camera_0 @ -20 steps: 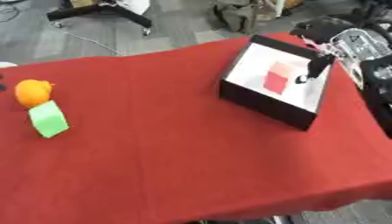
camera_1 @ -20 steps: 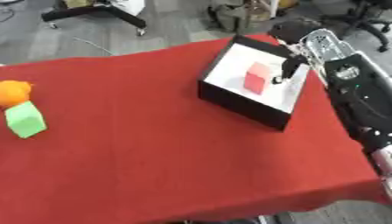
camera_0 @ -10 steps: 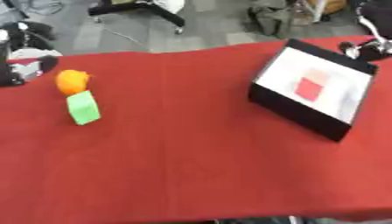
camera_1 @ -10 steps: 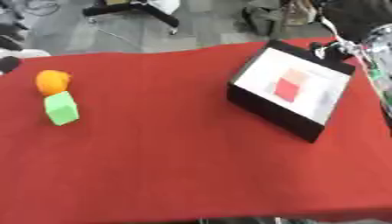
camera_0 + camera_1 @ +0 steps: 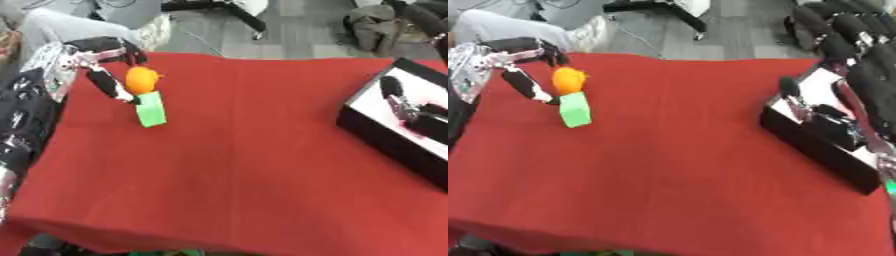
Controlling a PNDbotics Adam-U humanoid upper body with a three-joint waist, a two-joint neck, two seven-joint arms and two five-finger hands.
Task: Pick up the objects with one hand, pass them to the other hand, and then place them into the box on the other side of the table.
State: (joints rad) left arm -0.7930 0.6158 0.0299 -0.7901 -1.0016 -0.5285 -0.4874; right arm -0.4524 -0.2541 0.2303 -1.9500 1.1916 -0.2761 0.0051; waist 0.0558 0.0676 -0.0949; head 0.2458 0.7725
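Observation:
An orange ball lies near the table's far left, with a green block touching its near side. My left hand reaches in from the upper left and is open. One finger passes behind the ball and the thumb sits to its left, so the ball lies between them. At the right edge stands the black box with a white inside. My right hand hangs over it, blurred, fingers spread and holding nothing. A trace of pink shows inside the box beneath that hand.
The red cloth covers the whole table. Beyond the far edge are a chair base, dark bags and a person's grey trouser leg.
The camera has swung left, shifting the whole picture. My left hand has come in beside the orange ball. My right hand now hangs over the box.

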